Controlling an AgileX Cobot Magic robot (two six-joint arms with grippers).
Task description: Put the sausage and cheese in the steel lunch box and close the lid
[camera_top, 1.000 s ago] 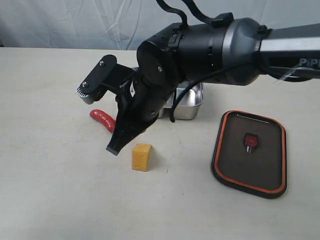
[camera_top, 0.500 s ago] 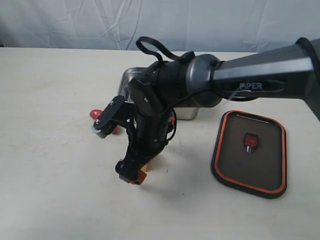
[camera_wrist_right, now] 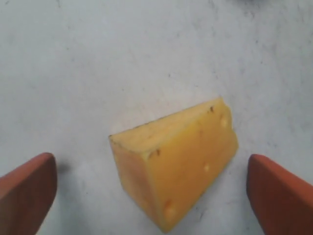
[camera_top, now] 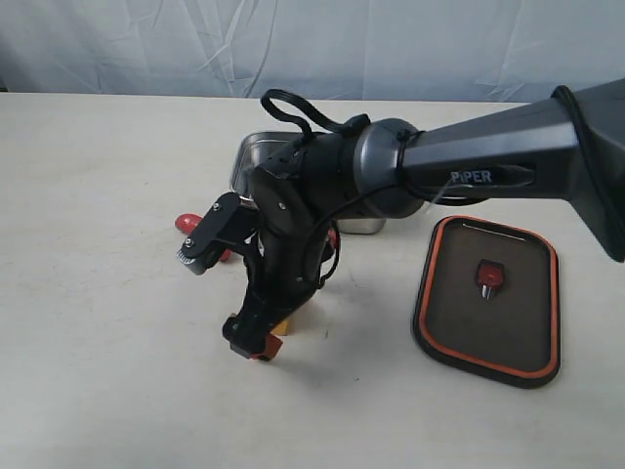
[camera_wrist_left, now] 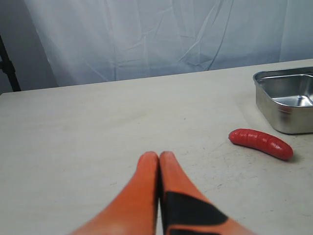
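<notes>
Lower centre-left of the exterior view, my right fingers (camera_wrist_right: 24, 191) stand spread wide either side of the cheese (camera_wrist_right: 176, 166) on the bench (camera_wrist_right: 98, 58), not touching it; my left fingers (camera_wrist_left: 146, 176) are pressed together, holding nothing.

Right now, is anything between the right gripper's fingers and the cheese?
Nothing visible. The right gripper is open around the cheese, which lies alone on the table, with bare surface showing between it and both fingers.
</notes>
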